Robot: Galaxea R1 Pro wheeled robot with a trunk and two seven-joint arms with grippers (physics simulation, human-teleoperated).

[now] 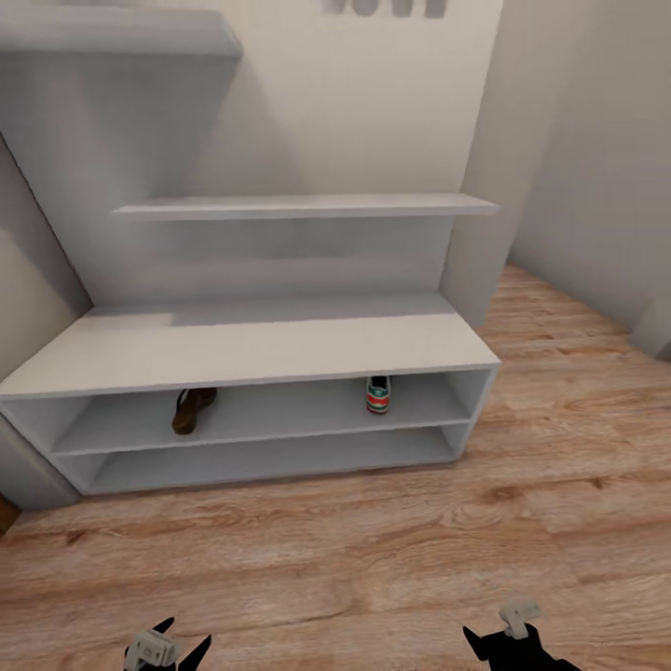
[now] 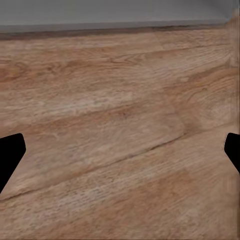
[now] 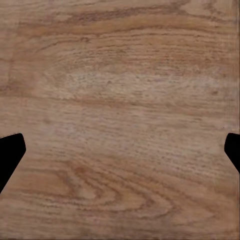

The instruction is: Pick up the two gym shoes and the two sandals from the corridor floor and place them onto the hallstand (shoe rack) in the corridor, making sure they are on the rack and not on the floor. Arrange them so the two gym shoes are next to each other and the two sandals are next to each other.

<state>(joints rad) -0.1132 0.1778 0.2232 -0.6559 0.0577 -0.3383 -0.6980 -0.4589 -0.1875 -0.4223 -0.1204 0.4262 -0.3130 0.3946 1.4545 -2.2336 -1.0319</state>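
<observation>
The pale grey hallstand [image 1: 252, 349] stands against the wall, with staggered wall shelves above its bench. On its upper shelf tier a brown sandal [image 1: 192, 410] lies at the left and a gym shoe [image 1: 378, 394] with green stripes and a red heel sits at the right, well apart. My left gripper [image 1: 168, 648] and right gripper [image 1: 508, 643] hang low at the bottom edge of the head view, over the corridor floor [image 1: 373, 559]. Both wrist views show black fingertips [image 2: 10, 155] [image 3: 10, 155] spread wide with bare planks between them.
A wall corner [image 1: 480, 186] rises just right of the hallstand, and the wood floor runs on past it to the right. The hallstand's grey bottom edge lines the far side of the floor in the left wrist view.
</observation>
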